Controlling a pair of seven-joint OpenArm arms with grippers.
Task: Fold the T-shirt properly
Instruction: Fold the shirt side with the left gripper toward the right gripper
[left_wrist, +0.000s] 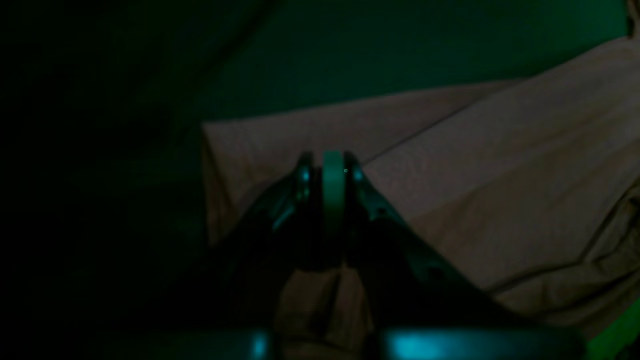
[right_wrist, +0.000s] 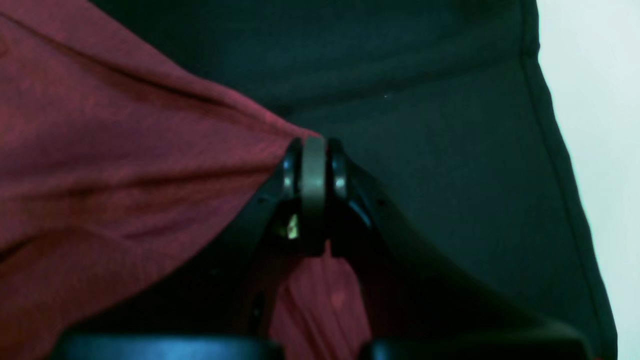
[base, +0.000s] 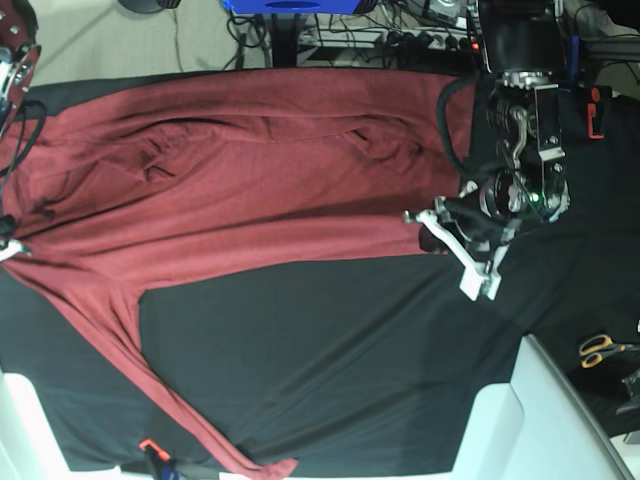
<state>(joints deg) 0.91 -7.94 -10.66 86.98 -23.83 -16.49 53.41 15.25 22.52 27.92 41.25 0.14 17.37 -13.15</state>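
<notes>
Nearest the lens in both wrist views: the dark gripper bodies, filling the lower frame.

Black cloth (base: 330, 350) — covers the whole table and lies bare across the lower middle of the base view.

T-shirt (base: 240, 190) — brick-red, long-sleeved, spread along the upper half of the table in the base view, with soft wrinkles near the middle. One sleeve runs from the left side down toward the bottom edge, ending near a small orange-and-black item there that is too small to identify. In the left wrist view the fabric reads dull brown under very dim, green-tinted light.

Left arm — on the base view's right, reaching in from the top. Left gripper (left_wrist: 330, 165) has its jaws pressed together on a fold of the T-shirt (left_wrist: 500, 165) at the shirt's right-hand edge; cloth shows directly beneath and between the fingers.

Right gripper (right_wrist: 314, 150) — jaws clenched on the pointed edge of the T-shirt (right_wrist: 110, 165), the fabric pulled into a peak at the fingertips, with black cloth (right_wrist: 450, 175) behind. In the base view this arm is barely visible at the left edge, where the shirt's left end sits.

Scissors (base: 600, 350) — orange-handled, lying off to the right on the black cloth, well apart from the shirt.
</notes>
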